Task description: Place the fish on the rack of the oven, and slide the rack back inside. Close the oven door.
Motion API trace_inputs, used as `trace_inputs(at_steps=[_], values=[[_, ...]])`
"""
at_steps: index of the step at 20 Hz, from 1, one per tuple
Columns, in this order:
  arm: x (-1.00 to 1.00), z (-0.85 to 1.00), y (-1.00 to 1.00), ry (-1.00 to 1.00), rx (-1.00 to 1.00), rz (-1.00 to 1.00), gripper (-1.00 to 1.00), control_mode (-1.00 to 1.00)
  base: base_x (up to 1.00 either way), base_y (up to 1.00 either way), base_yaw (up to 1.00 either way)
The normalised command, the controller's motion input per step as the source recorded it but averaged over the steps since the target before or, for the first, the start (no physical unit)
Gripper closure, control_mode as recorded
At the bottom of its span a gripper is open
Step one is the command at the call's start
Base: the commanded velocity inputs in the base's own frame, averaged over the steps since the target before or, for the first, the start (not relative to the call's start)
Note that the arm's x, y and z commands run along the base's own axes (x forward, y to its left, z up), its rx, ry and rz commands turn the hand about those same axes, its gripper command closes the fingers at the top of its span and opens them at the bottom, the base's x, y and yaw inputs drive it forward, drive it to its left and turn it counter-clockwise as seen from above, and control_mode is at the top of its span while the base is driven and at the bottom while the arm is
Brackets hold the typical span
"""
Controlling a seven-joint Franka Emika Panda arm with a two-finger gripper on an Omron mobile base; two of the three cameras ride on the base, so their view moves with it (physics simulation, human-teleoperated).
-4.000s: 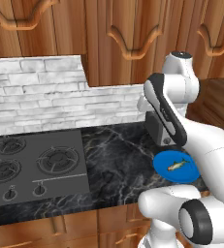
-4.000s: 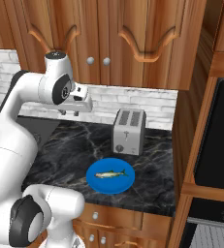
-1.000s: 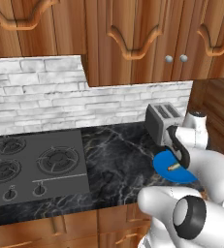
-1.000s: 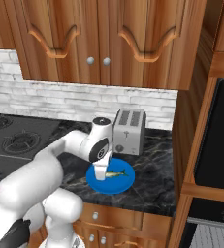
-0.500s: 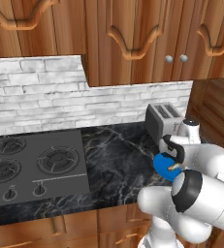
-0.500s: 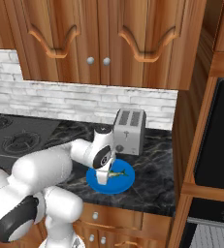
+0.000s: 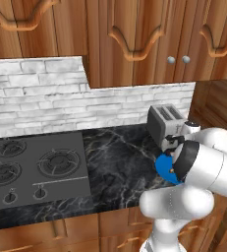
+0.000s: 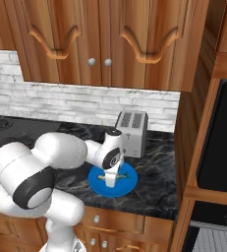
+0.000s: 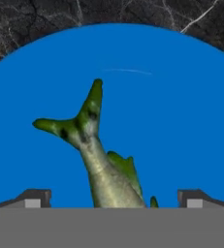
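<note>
Between the pincer's (image 9: 111, 199) dark tips, a green-tinted tan fish (image 9: 100, 160) with dark spots; under it a plain blue plate (image 9: 181, 121); beyond, black white-veined marble (image 9: 31, 22).

Fish (image 9: 104, 169) lies on blue plate (image 9: 181, 111), forked greenish tail at the far end, tan body running near; gripper (image 9: 111, 201) fingertips (image 9: 33, 197) spread wide, one either side of body, not touching; dark marble counter (image 9: 31, 19) beyond plate.
</note>
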Motion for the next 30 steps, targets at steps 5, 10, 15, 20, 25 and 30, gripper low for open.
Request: trace_inputs(at_steps=[5, 10, 15, 20, 25, 30], values=[[0.28, -0.33, 0.00, 0.00, 0.00, 0.00, 1.00, -1.00, 0.00, 0.00, 0.00], [-0.24, 0.04, 0.00, -0.04, 0.00, 0.00, 1.00, -1.00, 0.00, 0.00, 0.00], [-0.89, 0.70, 0.08, -0.26, 0.00, 0.00, 1.00, -1.00, 0.00, 0.00, 0.00], [-0.86, 0.99, 0.36, -0.24, 0.00, -0.02, 1.00, -1.00, 0.00, 0.00, 0.00], [-0.79, 0.89, 0.50, -0.24, -0.02, -0.03, 1.00, -1.00, 0.00, 0.00, 0.00], [-0.59, 0.70, 0.47, -0.13, -0.06, 0.00, 1.00, -1.00, 0.00, 0.00, 0.00]])
